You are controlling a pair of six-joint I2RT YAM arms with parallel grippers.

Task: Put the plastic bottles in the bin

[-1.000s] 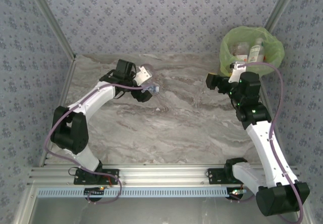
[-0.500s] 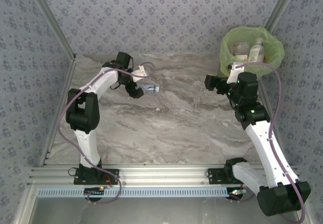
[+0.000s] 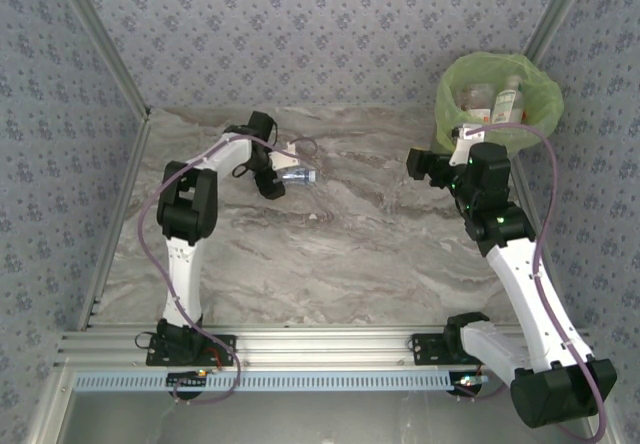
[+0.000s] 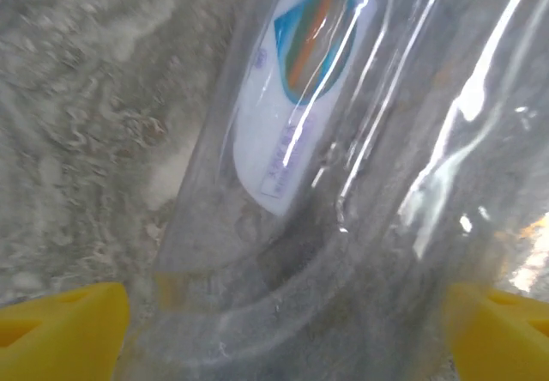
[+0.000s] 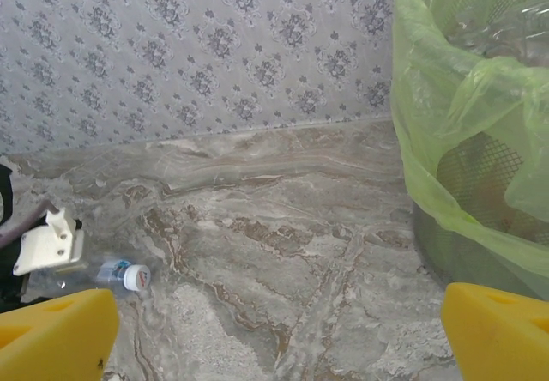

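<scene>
A clear plastic bottle (image 3: 303, 176) with a white oval label and a pale cap lies on its side on the marble table at back left. My left gripper (image 3: 285, 171) is open and straddles it. In the left wrist view the bottle (image 4: 343, 141) spans the space between the yellow fingertips (image 4: 60, 329) of the left gripper (image 4: 287, 329). My right gripper (image 3: 440, 149) hangs open and empty beside the bin (image 3: 445, 94), whose lime-green bag holds several bottles (image 3: 508, 99). From the right gripper (image 5: 279, 329) I see the bin (image 5: 446, 141) on the right and the lying bottle (image 5: 120, 274) on the left.
Patterned walls close in the table's back and both sides. The marble table (image 3: 380, 244) stretches between the two arms. A metal rail (image 3: 320, 349) carrying the arm bases runs along the near edge.
The left arm has folded inward and its gripper has settled lower around the lying bottle, with the jaws drawing slightly together. The right arm has hardly moved.
</scene>
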